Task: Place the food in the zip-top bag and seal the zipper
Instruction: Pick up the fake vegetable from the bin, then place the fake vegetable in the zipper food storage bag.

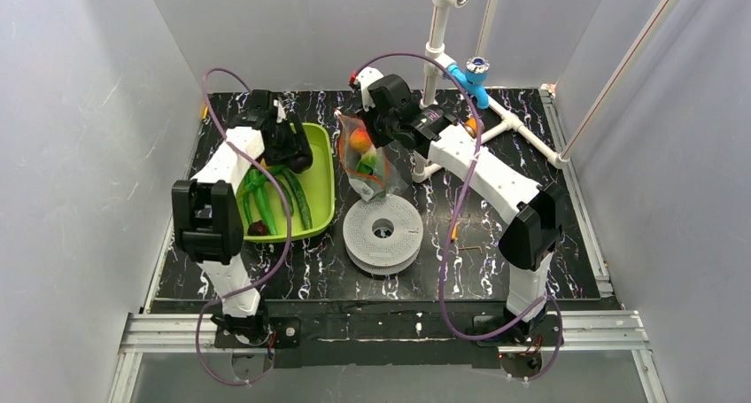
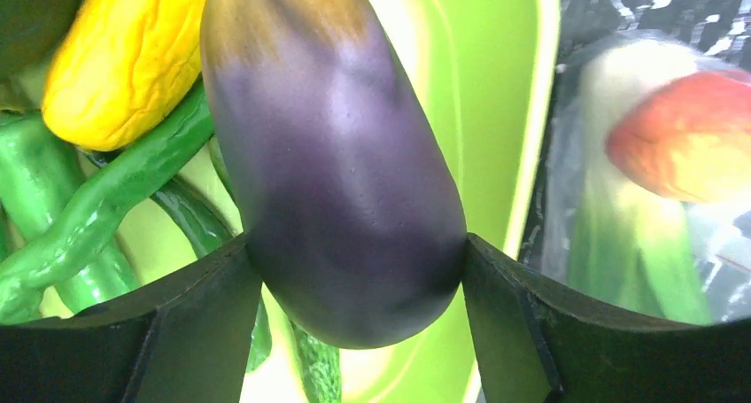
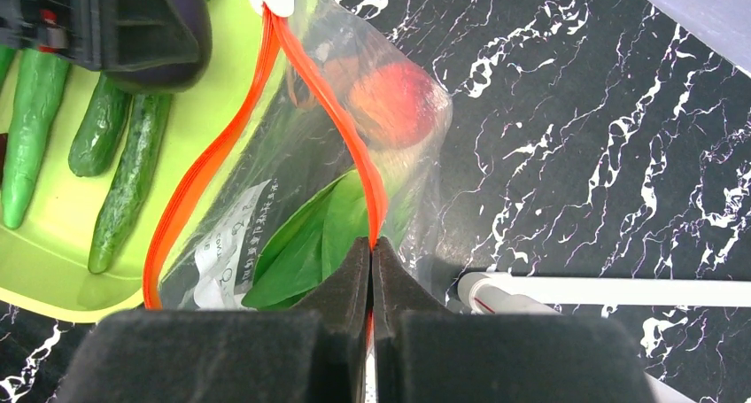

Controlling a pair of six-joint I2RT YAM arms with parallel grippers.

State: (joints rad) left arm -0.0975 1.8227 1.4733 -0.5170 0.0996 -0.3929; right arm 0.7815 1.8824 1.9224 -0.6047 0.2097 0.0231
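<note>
left claw (image 2: 356, 263) clamps the eggplant (image 2: 328, 155); right claw (image 3: 370, 254) pinches the zipper (image 3: 359, 164); label (image 3: 226, 235) on the zip-top bag (image 3: 414, 168) unreadable.

I see the eggplant (image 2: 336, 182) as smooth, softly glossy plastic, the yellow piece (image 2: 124, 58) matt and dimpled. My zip-top bag (image 3: 292, 173) is clear crinkly film; the tray (image 2: 496, 111) shiny lime plastic; the table (image 3: 576, 137) a glossy black marbled sheet.
</note>
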